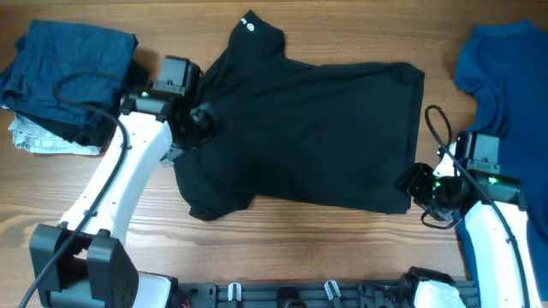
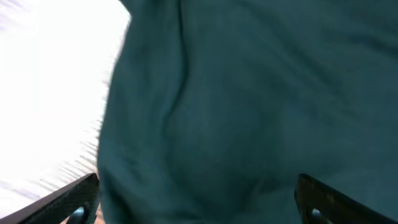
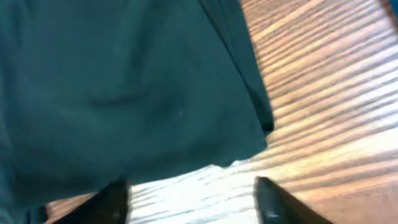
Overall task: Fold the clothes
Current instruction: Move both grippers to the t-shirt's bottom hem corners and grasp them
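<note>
The clothes in play are a large black shirt (image 1: 317,137) lying across the middle of the table, its sleeve with a white logo at the back. My left gripper (image 1: 204,120) hovers over the shirt's left edge. In the left wrist view the left gripper (image 2: 198,183) stands open and wide, with dark fabric (image 2: 249,93) under the gap and nothing pinched. My right gripper (image 1: 409,180) is at the shirt's front right corner. In the right wrist view the right gripper (image 3: 191,183) is open over bare wood, and the shirt's corner (image 3: 124,93) lies just ahead of the fingers.
A royal-blue shirt (image 1: 505,68) lies at the back right, close to the right arm. A folded navy pile (image 1: 68,68) sits at the back left on something white (image 1: 34,137). Wooden table (image 1: 291,239) shows in front of the black shirt.
</note>
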